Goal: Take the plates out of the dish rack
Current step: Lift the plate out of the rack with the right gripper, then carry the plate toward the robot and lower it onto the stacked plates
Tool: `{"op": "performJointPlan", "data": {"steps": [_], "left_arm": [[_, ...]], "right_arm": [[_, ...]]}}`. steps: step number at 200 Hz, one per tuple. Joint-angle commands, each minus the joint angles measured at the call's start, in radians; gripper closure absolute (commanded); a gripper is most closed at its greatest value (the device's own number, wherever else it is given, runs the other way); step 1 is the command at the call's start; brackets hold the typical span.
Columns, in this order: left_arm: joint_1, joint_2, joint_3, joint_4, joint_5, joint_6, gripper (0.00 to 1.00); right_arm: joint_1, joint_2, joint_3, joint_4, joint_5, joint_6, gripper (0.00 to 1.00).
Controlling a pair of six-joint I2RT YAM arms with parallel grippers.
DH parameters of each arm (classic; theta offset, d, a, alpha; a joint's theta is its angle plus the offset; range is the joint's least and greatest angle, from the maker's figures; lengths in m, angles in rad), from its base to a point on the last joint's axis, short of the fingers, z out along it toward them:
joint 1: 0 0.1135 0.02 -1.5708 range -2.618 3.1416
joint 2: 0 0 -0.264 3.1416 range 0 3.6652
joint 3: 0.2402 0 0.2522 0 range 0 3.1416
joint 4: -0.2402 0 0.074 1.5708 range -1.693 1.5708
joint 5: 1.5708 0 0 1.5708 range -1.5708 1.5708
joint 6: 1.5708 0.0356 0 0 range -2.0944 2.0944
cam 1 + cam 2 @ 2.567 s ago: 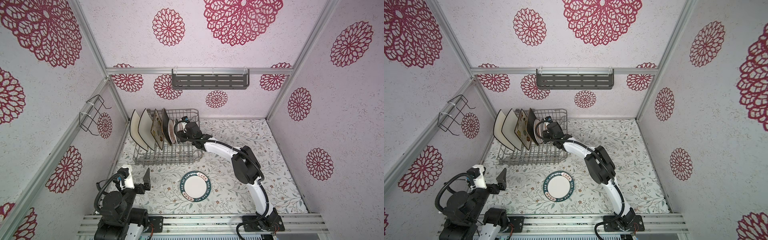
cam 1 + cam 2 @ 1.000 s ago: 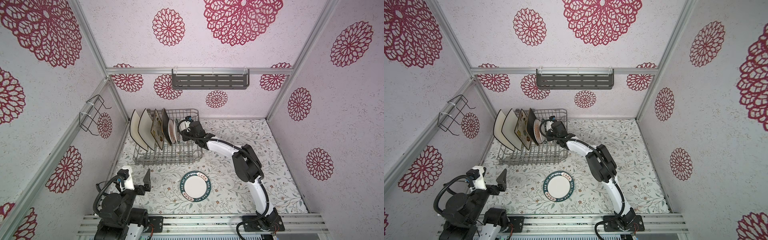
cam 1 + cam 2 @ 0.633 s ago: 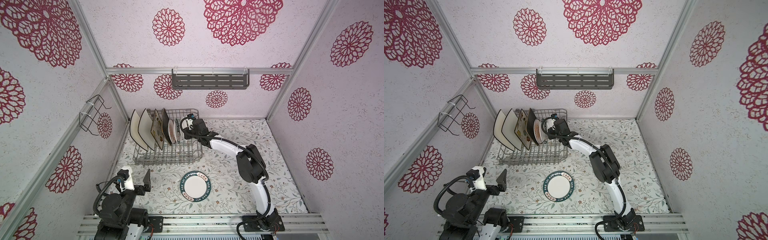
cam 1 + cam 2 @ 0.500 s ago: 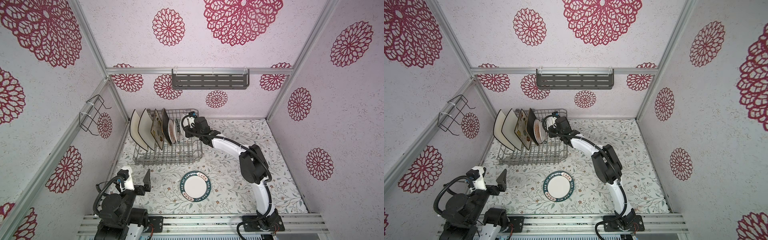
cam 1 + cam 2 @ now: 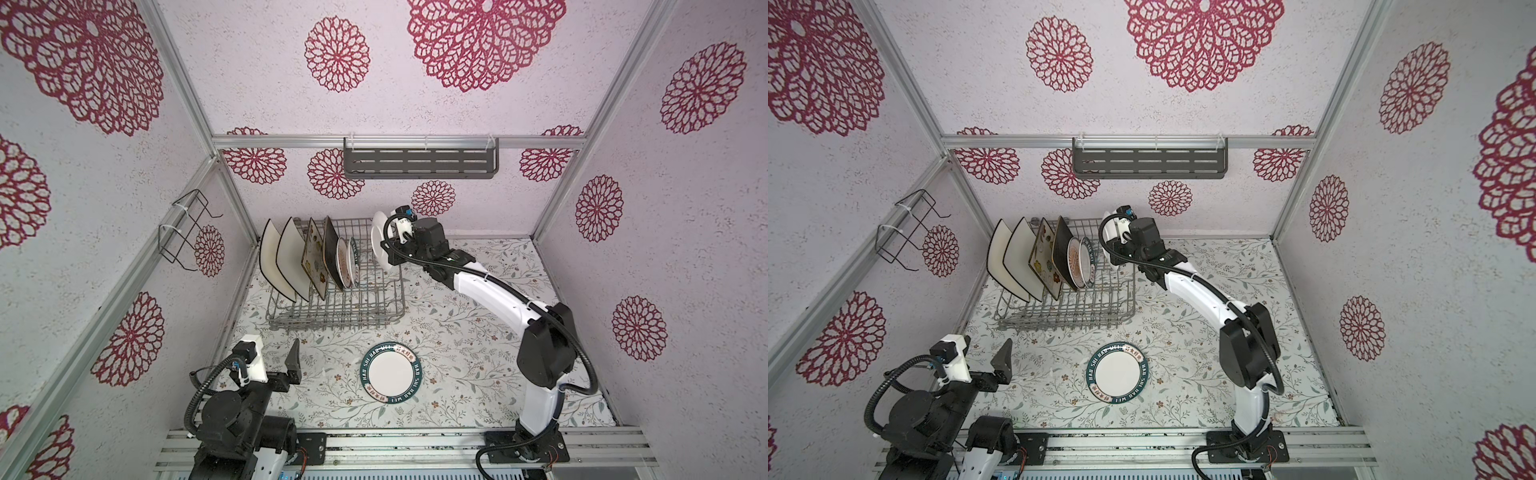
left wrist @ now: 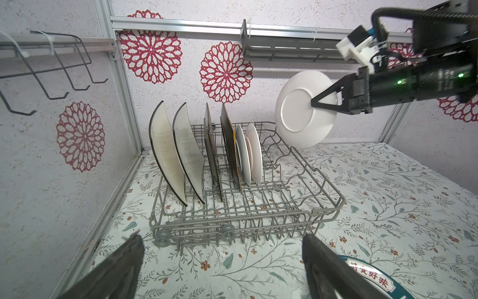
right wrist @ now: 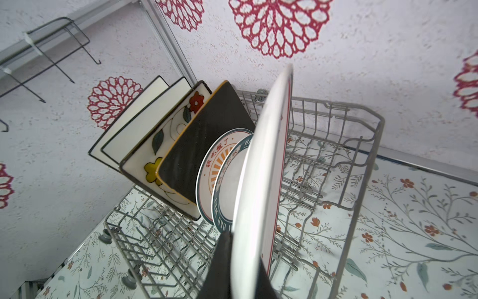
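Six plates (image 6: 178,152) in dish rack (image 6: 326,184), round plate (image 6: 297,124) in right pincer (image 6: 315,102)

You are looking into a booth of pale textured walls (image 5: 257,104) printed with crimson floral medallions (image 5: 337,54). Its panels are joined by aluminium profiles (image 5: 399,142). The worktop (image 5: 457,353) carries a cream print of grey-green sprigs and small red flowers. A dark grey slotted shelf (image 5: 419,164) hangs above the worktop's far edge, and a black wire bracket (image 5: 183,232) hangs over its left edge. An aluminium rail (image 5: 415,444) runs along the near edge. The light is even and soft.
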Motion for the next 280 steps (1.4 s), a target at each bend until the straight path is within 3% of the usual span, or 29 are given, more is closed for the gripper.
{"op": "performJointPlan", "data": {"steps": [1, 74, 139, 210, 280], "left_arm": [[0.004, -0.014, -0.009, 0.025, 0.012, 0.013, 0.03], [0.006, -0.014, -0.009, 0.023, 0.017, 0.014, 0.03], [0.006, -0.014, -0.008, 0.022, 0.013, 0.013, 0.03], [0.006, -0.014, -0.009, 0.022, 0.014, 0.013, 0.03], [0.006, -0.014, -0.008, 0.02, 0.015, 0.013, 0.03]], "right_arm": [[0.002, -0.146, -0.036, -0.034, 0.035, -0.059, 1.0], [0.009, -0.471, -0.23, -0.217, -0.034, -0.087, 1.0], [0.039, -0.712, -0.352, -0.477, -0.004, -0.128, 1.0], [0.273, -0.881, -0.451, -0.693, 0.256, -0.17, 1.0], [0.547, -0.735, -0.455, -0.711, 0.536, -0.265, 1.0]]}}
